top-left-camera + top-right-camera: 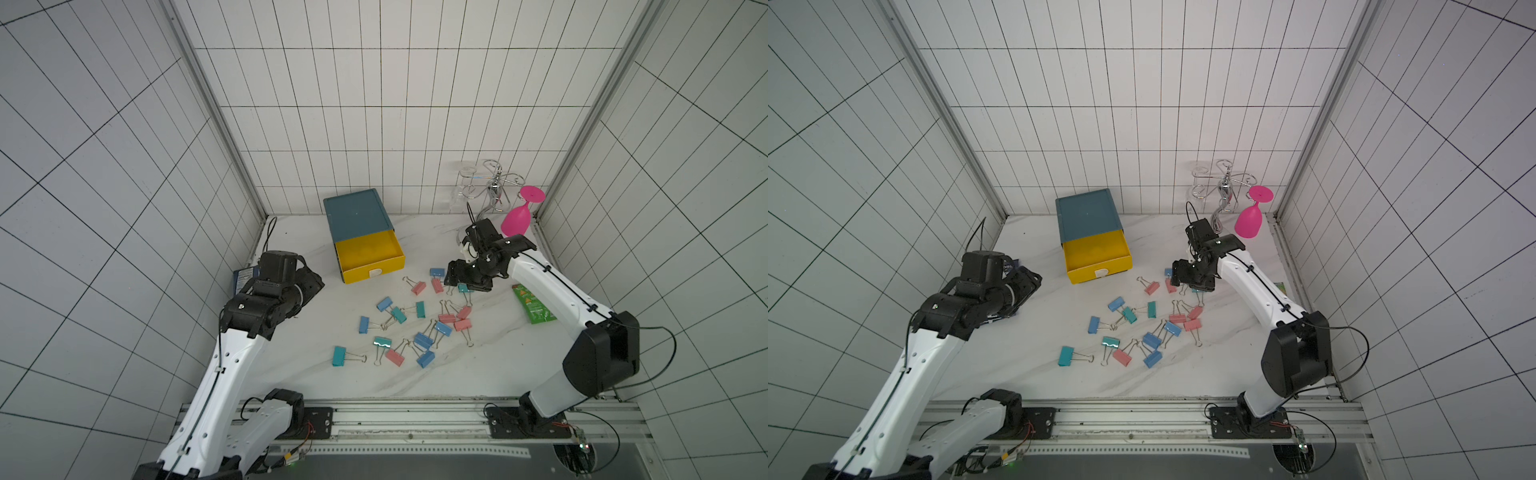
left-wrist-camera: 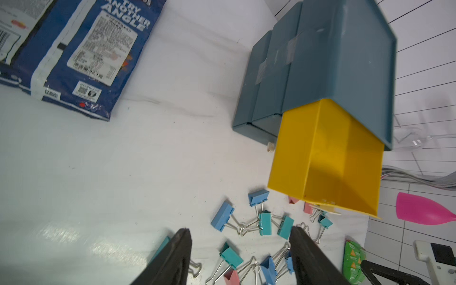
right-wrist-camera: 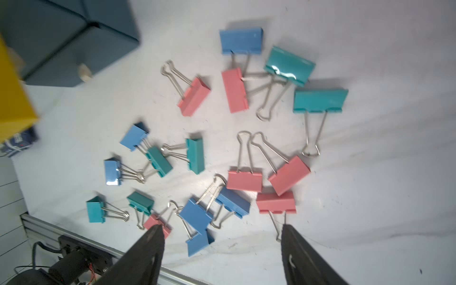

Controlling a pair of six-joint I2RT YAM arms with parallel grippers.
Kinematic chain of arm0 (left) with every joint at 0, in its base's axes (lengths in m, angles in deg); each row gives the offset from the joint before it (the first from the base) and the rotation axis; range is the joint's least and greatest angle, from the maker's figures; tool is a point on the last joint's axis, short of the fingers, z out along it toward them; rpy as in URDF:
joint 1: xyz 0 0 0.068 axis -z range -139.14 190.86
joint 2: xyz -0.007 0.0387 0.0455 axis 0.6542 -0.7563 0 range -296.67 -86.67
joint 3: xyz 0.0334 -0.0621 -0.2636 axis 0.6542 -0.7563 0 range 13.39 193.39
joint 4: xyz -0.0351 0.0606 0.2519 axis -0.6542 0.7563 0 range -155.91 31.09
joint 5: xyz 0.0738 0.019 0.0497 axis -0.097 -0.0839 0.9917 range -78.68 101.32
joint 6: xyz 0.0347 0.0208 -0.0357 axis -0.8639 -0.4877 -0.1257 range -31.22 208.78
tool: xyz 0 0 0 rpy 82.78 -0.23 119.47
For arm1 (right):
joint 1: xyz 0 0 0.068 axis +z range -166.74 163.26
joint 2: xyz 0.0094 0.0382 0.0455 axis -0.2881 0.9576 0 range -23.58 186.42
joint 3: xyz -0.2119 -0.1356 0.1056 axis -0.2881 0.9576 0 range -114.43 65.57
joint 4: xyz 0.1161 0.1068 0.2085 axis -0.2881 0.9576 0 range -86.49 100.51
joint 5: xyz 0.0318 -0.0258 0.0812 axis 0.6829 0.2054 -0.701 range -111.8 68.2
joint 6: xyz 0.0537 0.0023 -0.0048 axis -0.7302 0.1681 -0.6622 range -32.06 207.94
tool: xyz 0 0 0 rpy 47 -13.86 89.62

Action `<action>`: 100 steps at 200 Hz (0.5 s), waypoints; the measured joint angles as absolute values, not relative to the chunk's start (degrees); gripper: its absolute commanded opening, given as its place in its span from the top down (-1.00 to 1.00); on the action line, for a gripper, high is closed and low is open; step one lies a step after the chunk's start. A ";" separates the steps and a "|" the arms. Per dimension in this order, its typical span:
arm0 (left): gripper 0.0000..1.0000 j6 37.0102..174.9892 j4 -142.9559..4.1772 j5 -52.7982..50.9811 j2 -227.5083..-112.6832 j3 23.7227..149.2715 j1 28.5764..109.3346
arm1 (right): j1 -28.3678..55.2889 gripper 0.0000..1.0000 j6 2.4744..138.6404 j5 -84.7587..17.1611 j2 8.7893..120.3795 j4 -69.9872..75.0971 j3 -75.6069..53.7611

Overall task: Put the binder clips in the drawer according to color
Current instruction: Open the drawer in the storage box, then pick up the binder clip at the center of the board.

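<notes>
Several binder clips lie scattered on the white table in both top views: pink ones [image 1: 419, 287], light-blue ones [image 1: 384, 304] and teal ones [image 1: 339, 356], all with silver wire handles. Behind them stands the dark-teal cabinet [image 1: 357, 214], its yellow top drawer [image 1: 370, 253] pulled out with nothing visible inside. My left gripper [image 1: 311, 286] hangs open to the left of the drawer, apart from the clips; its wrist view shows nothing between the fingers [image 2: 177, 256]. My right gripper [image 1: 461, 282] hovers open over the far right end of the pile, holding nothing [image 3: 221, 228].
A blue snack bag [image 2: 81, 54] lies at the left, under my left arm. A green packet [image 1: 533, 306] lies right of the clips. In the back right corner a pink glass [image 1: 517, 218] hangs on a chrome rack [image 1: 490, 187]. A metal rail [image 1: 415, 419] borders the front.
</notes>
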State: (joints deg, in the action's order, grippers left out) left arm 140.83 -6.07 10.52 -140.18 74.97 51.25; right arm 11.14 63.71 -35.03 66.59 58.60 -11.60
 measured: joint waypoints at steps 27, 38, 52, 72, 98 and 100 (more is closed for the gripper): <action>-0.33 142.36 -4.81 8.60 -136.38 68.11 51.40 | 11.01 -0.57 63.23 -33.83 64.58 58.12 -2.20; -0.33 143.21 -4.70 8.21 -134.68 65.60 51.91 | 11.01 -0.57 62.99 -33.53 63.64 57.85 0.58; -0.33 144.61 -4.70 7.77 -132.34 62.69 53.17 | 10.98 -0.57 62.66 -33.42 62.68 57.28 3.40; -0.33 146.58 -4.76 7.46 -130.04 59.70 55.12 | 10.98 -0.55 62.49 -33.24 62.35 56.35 5.95; -0.33 148.96 -5.44 7.11 -129.04 57.73 57.17 | 10.98 -0.52 62.42 -32.74 62.94 55.47 7.59; -0.33 149.16 -5.53 7.03 -129.04 57.62 57.30 | 10.98 -0.52 62.45 -32.65 63.03 55.43 7.64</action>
